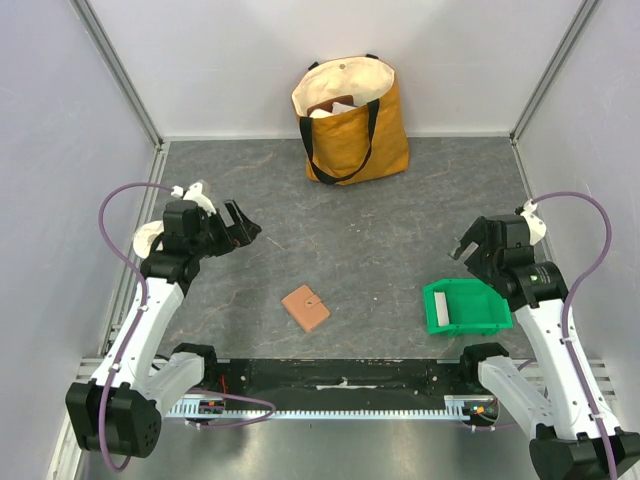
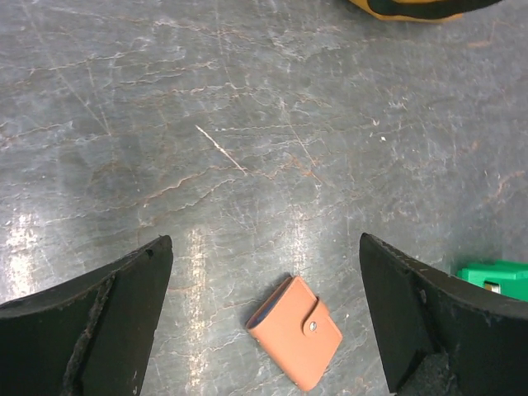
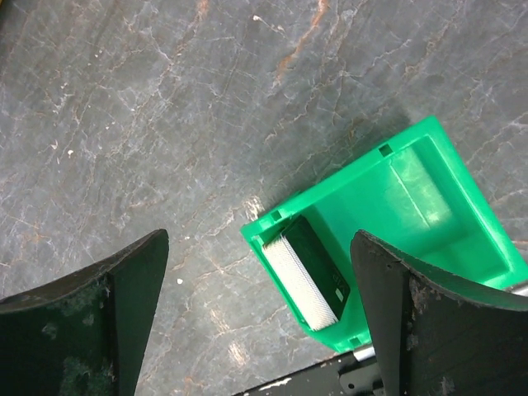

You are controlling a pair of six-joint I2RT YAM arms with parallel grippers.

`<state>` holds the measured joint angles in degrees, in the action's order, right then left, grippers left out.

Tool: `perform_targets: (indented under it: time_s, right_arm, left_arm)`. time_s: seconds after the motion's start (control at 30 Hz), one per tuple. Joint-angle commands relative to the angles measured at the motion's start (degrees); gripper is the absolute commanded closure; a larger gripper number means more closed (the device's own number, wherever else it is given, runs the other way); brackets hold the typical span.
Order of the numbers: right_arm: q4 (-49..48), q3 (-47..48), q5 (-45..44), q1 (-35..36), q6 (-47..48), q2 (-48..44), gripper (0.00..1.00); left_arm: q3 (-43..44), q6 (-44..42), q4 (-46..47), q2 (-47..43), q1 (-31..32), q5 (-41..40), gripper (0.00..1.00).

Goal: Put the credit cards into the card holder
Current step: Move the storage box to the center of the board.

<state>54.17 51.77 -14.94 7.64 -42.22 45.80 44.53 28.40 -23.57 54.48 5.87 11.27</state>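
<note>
Jaws of both arms spread, empty. Flat terracotta-brown snap-tab card holder (image 2: 294, 332): light, semi-stiff, I judge; I'd pinch one edge (thin white and dark credit cards (image 3: 299, 280) lie in green plastic bin (image 3: 437, 214)).

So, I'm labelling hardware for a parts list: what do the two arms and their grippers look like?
The left arm and right arm have white links with black joints and bases; a purple cable loops alongside each. The left gripper and right gripper are black, with broad, scuffed, wedge-shaped fingers.
</note>
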Motion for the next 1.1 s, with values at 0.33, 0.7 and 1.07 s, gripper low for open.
perform_targets:
  time_s: [0.33, 0.7, 1.07]
  right_arm:
    - [-1.1, -6.6, 4.0, -0.2, -4.8, 2.3, 0.02]
    - [-8.6, -12.3, -2.7, -0.2, -8.1, 7.5, 0.02]
    - [-17.8, -15.3, 1.1, -0.3, -6.6, 11.9, 0.02]
  left_arm:
    - [0.3, -3.9, 4.5, -0.4, -0.2, 11.0, 0.01]
    - [-0.1, -4.4, 3.8, -1.7, -0.2, 10.2, 0.01]
    - [-0.1, -3.6, 5.0, 0.1, -0.2, 11.7, 0.01]
